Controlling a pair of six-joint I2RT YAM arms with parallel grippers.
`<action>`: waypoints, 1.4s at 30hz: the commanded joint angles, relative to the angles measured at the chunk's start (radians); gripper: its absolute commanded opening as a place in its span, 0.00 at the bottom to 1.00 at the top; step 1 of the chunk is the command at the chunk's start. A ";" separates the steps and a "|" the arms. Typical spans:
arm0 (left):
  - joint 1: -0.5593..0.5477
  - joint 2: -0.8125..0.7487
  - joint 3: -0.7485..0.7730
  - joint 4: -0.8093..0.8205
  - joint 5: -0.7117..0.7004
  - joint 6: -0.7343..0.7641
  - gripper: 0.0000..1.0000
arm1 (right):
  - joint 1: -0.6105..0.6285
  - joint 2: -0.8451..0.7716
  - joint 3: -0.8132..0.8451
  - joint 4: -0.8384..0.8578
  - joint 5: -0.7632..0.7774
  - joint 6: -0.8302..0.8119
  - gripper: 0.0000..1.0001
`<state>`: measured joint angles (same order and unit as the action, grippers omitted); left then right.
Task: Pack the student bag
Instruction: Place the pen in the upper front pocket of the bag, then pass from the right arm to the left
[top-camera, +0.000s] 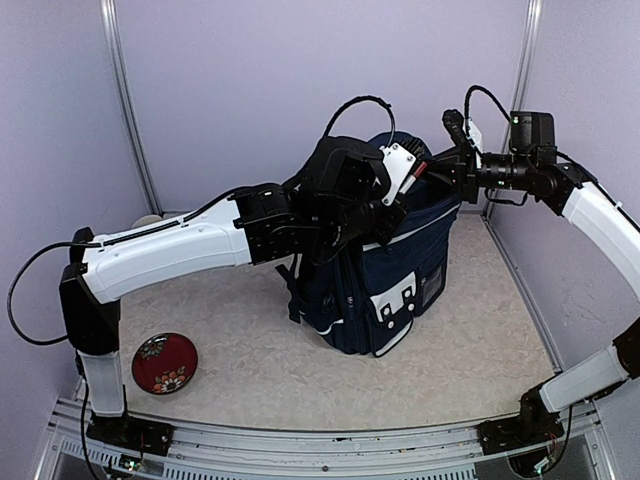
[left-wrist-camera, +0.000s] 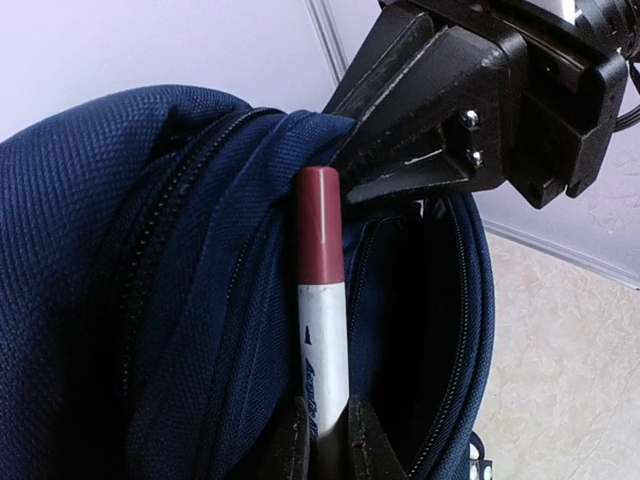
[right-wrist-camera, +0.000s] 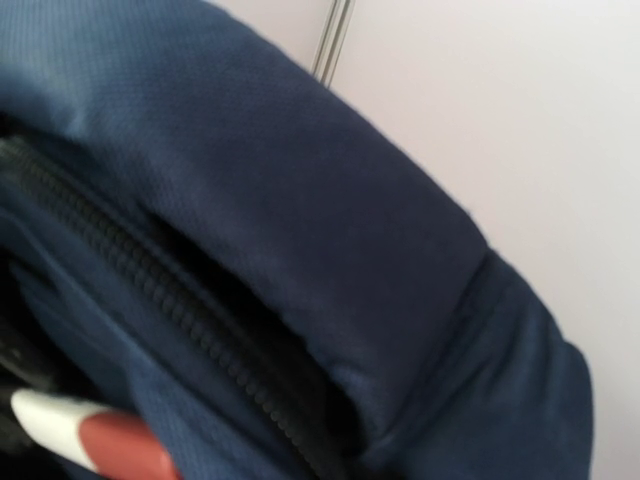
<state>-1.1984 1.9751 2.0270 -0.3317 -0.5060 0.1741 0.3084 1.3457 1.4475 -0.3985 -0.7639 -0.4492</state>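
One student bag (top-camera: 385, 290), a large navy-blue fabric backpack with white stripe trim and white front patches: upright on the beige speckled table (top-camera: 250, 340), right of centre and toward the far side, top zip open. Right gripper (top-camera: 435, 165): reaching in from the far right, jaws pressed together on a fold of the bag's top rim. Left gripper (left-wrist-camera: 328, 425): reaching across from the left above the bag, fingers pinching the lower barrel of one marker (left-wrist-camera: 321, 300), white plastic barrel with dark red cap. Cap end pointed away from the fingers, over the open zip mouth, just beside the right gripper's jaws. One round red dish (top-camera: 164, 362) with floral pattern: near left on the table, well apart from the bag.
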 joint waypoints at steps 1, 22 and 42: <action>0.010 0.009 0.005 -0.075 -0.062 0.054 0.04 | 0.002 -0.020 -0.007 -0.007 -0.055 0.046 0.00; -0.038 -0.032 0.034 -0.145 0.076 0.097 0.59 | 0.001 -0.020 0.001 -0.010 -0.060 0.050 0.00; 0.234 -0.335 -0.331 0.048 0.598 -0.132 0.99 | 0.001 -0.034 -0.012 0.028 -0.073 0.090 0.00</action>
<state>-0.9344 1.5909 1.7298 -0.2813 -0.1314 0.0536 0.3084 1.3422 1.4441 -0.3904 -0.7795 -0.4194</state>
